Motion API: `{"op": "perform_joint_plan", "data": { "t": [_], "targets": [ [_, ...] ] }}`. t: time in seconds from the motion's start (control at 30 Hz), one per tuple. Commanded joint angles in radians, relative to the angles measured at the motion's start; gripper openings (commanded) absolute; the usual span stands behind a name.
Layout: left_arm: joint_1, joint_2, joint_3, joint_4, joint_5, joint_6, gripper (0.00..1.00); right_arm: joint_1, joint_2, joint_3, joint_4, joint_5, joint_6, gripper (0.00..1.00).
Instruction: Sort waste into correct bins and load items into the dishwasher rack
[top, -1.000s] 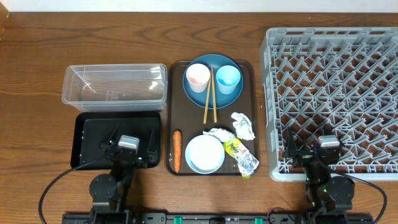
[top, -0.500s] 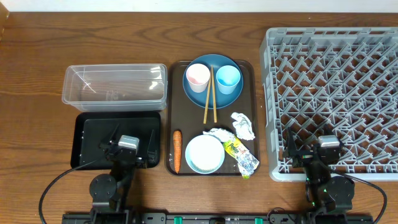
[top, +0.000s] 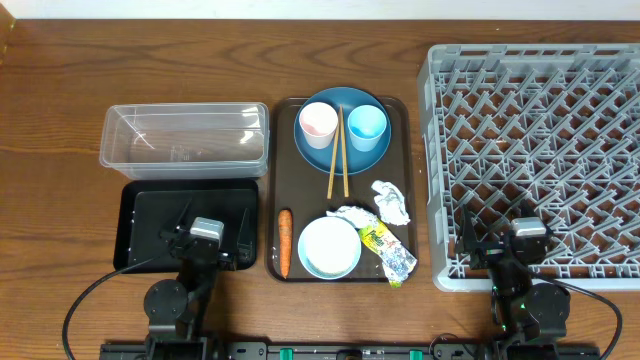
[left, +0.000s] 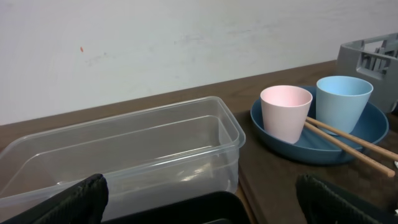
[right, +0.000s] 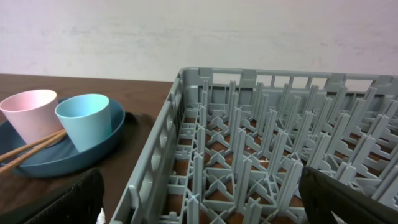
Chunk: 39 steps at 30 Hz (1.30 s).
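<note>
On the brown tray (top: 288, 170) sit a blue plate (top: 343, 148) holding a pink cup (top: 318, 124), a light blue cup (top: 367, 126) and chopsticks (top: 337, 150). Nearer me lie a white bowl (top: 329, 247), a carrot (top: 284, 242), crumpled paper (top: 391, 201) and a printed wrapper (top: 387, 251). The clear tub (top: 185, 138) and black tray (top: 150, 215) stand left; the grey rack (top: 540, 150) stands right. My left gripper (top: 207, 244) is open over the black tray's near edge. My right gripper (top: 526, 242) is open over the rack's front edge. Both are empty.
The left wrist view shows the tub (left: 124, 162), pink cup (left: 286, 112) and blue cup (left: 343, 102). The right wrist view shows the rack's pegs (right: 261, 162) and both cups on the plate (right: 68, 155). A pale wall lies behind.
</note>
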Motion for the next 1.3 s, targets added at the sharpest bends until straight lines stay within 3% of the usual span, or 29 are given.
{"op": "perform_joint_plan", "data": {
  "t": [0.0,1.03,1.27],
  "targets": [
    [0.005,-0.003,-0.010,-0.046,0.018,0.017,0.98,0.009,-0.001,-0.001,-0.004,0.003,-0.008,0.99],
    [0.005,-0.003,-0.010,-0.037,0.018,0.016,0.98,0.009,-0.001,-0.001,-0.004,0.003,-0.008,0.99],
    [0.005,-0.002,0.028,-0.021,0.135,-0.013,0.98,0.009,-0.001,-0.001,-0.004,0.003,-0.008,0.99]
  ]
}}
